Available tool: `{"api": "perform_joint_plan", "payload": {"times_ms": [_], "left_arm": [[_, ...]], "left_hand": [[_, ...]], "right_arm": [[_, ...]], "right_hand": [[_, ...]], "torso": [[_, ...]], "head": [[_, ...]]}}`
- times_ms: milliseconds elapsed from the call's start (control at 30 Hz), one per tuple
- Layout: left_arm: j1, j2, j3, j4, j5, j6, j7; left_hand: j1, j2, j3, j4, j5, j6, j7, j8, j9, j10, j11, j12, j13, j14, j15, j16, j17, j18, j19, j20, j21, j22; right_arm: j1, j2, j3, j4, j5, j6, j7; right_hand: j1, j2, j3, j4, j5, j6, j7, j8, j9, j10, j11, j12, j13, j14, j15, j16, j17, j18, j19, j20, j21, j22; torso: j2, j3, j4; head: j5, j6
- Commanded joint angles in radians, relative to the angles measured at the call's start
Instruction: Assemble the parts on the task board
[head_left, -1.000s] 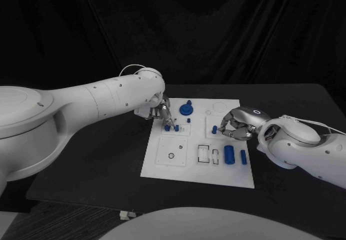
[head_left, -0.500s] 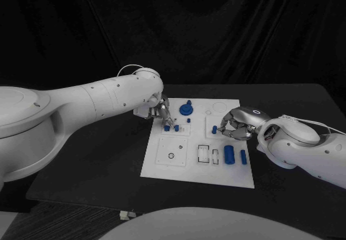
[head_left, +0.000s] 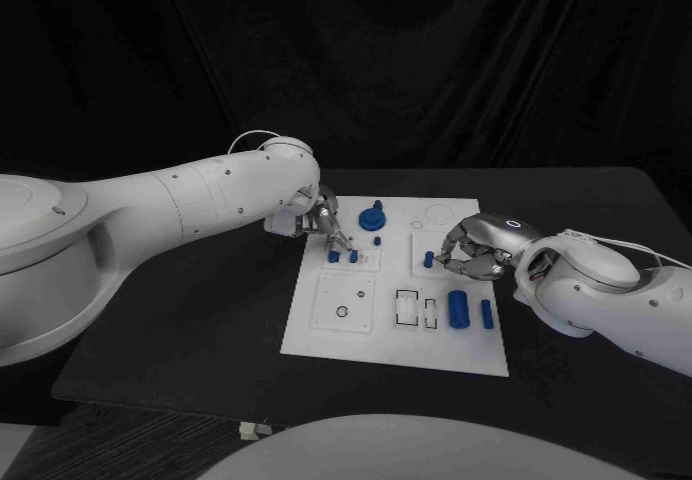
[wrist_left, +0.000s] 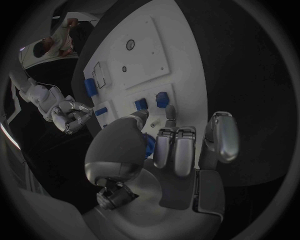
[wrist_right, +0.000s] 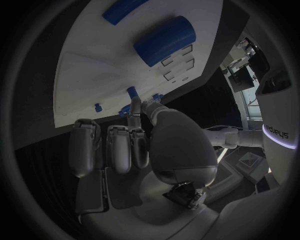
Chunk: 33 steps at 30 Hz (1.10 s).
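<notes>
The task board (head_left: 397, 340) lay in the middle of the desk (head_left: 188, 330). The left robot hand (head_left: 323, 222) hung over the board's far left corner, fingertips above two small blue pegs (head_left: 343, 256); whether it pinched anything could not be told. The right robot hand (head_left: 469, 252) curled beside another blue peg (head_left: 428, 260), its grip hidden. A blue cylinder (head_left: 459, 309) lay nearer the board's right edge.

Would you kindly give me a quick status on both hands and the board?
Left hand fingertips at two upright blue pegs. Right hand curled beside a blue peg; grip unclear. Task board partly covered by both hands.
</notes>
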Motion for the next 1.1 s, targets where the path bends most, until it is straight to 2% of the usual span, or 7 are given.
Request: {"api": "perform_joint_plan", "payload": {"times_ms": [33, 200, 500, 667, 733, 933, 1100], "left_arm": [[-0.002, -0.005, 0.000, 0.008, 0.002, -0.040, 0.057], [-0.001, -0.022, 0.000, 0.026, 0.002, -0.087, 0.083], [0.011, -0.113, 0.000, 0.113, -0.011, -0.306, 0.228], [0.025, -0.215, 0.000, 0.216, -0.038, -0.504, 0.346], [0.029, -0.280, 0.000, 0.283, -0.048, -0.584, 0.384], [0.030, -0.394, -0.001, 0.408, -0.144, -0.661, 0.390], [-0.001, -0.455, -0.002, 0.477, -0.195, -0.712, 0.355]], "left_hand": [[0.005, 0.017, -0.054, 0.005, 0.023, 0.002, 0.001, -0.017, -0.004, 0.063, 0.016, -0.011, 0.245, 0.109, 0.012, 0.014, 0.268, 0.056, 0.002, 0.000, -0.011, 0.182], [0.027, 0.022, -0.053, 0.001, 0.062, 0.017, -0.003, -0.013, -0.007, 0.066, 0.013, -0.008, 0.247, 0.109, 0.011, 0.014, 0.268, 0.055, 0.004, -0.001, -0.008, 0.183], [0.158, 0.012, -0.005, -0.044, 0.278, -0.014, -0.027, 0.117, 0.112, 0.070, -0.009, -0.002, 0.249, 0.109, -0.008, 0.014, 0.268, 0.050, 0.022, -0.019, 0.020, 0.191], [0.220, 0.005, 0.031, -0.069, 0.287, -0.047, -0.027, 0.133, 0.120, 0.079, -0.012, 0.008, 0.255, 0.109, -0.012, 0.014, 0.268, 0.046, 0.032, -0.023, 0.036, 0.195], [0.232, -0.003, 0.037, -0.072, 0.280, -0.052, -0.025, 0.127, 0.106, 0.087, -0.011, 0.017, 0.262, 0.109, -0.013, 0.014, 0.268, 0.043, 0.041, -0.023, 0.049, 0.199], [0.256, -0.022, 0.038, -0.058, 0.143, -0.084, 0.002, 0.053, -0.013, 0.084, 0.011, 0.013, 0.258, 0.109, 0.003, 0.014, 0.268, 0.042, 0.043, -0.012, 0.053, 0.199], [0.233, -0.026, 0.007, -0.024, 0.051, -0.069, 0.010, 0.037, -0.076, 0.081, 0.018, 0.010, 0.256, 0.109, 0.011, 0.014, 0.268, 0.042, 0.044, -0.004, 0.055, 0.199]], "right_arm": [[-0.002, 0.001, 0.001, -0.001, -0.002, 0.003, -0.013], [-0.002, 0.001, 0.001, -0.001, -0.002, 0.001, -0.011], [-0.002, -0.007, 0.001, 0.005, -0.002, -0.025, 0.004], [0.000, -0.015, 0.001, 0.016, -0.002, -0.073, 0.031], [0.004, -0.019, 0.001, 0.024, -0.002, -0.100, 0.046], [0.016, -0.018, 0.001, 0.032, -0.002, -0.125, 0.058], [0.018, -0.011, 0.001, 0.025, -0.002, -0.115, 0.061]], "right_hand": [[0.019, 0.006, 0.015, -0.009, 0.027, -0.017, -0.001, -0.025, 0.001, 0.108, 0.000, -0.012, 0.252, 0.075, 0.008, -0.019, 0.097, 0.000, 0.034, 0.003, -0.019, 0.223], [0.019, 0.007, 0.015, -0.009, 0.027, -0.017, -0.001, -0.026, 0.000, 0.108, 0.001, -0.012, 0.252, 0.075, 0.008, -0.020, 0.097, 0.000, 0.034, 0.003, -0.020, 0.223], [0.019, 0.006, 0.016, -0.009, 0.027, -0.018, -0.001, -0.027, 0.000, 0.108, 0.001, -0.012, 0.252, 0.076, 0.008, -0.019, 0.098, -0.001, 0.035, 0.003, -0.018, 0.223], [0.033, -0.006, 0.014, -0.027, 0.022, -0.019, -0.002, -0.028, 0.001, 0.108, 0.001, -0.012, 0.252, 0.077, 0.008, -0.018, 0.102, -0.001, 0.036, 0.004, -0.017, 0.224], [0.039, -0.013, 0.012, -0.035, 0.015, -0.021, -0.002, -0.031, 0.000, 0.108, 0.001, -0.012, 0.252, 0.078, 0.008, -0.015, 0.107, -0.002, 0.038, 0.004, -0.012, 0.226], [0.043, -0.018, 0.009, -0.040, 0.003, -0.023, -0.002, -0.033, -0.001, 0.108, 0.001, -0.012, 0.252, 0.078, 0.008, -0.014, 0.109, -0.003, 0.040, 0.004, -0.009, 0.227], [0.038, -0.013, 0.008, -0.035, -0.005, -0.031, 0.002, -0.042, -0.006, 0.108, 0.003, -0.012, 0.252, 0.078, 0.009, -0.014, 0.107, -0.003, 0.040, 0.005, -0.011, 0.227]], "torso": [[0.000, 0.0002, -0.0001], [0.000, 0.0001, 0.0006], [-0.001, 0.0002, 0.0001], [0.000, -0.0002, 0.0003], [0.000, -0.0001, 0.0000], [0.000, -0.0003, -0.0004], [-0.001, -0.0002, -0.0002]], "head": [[0.001, 0.000], [-0.001, 0.000], [-0.002, 0.000], [0.007, 0.000], [0.010, 0.000], [0.013, 0.000], [0.018, 0.000]]}}
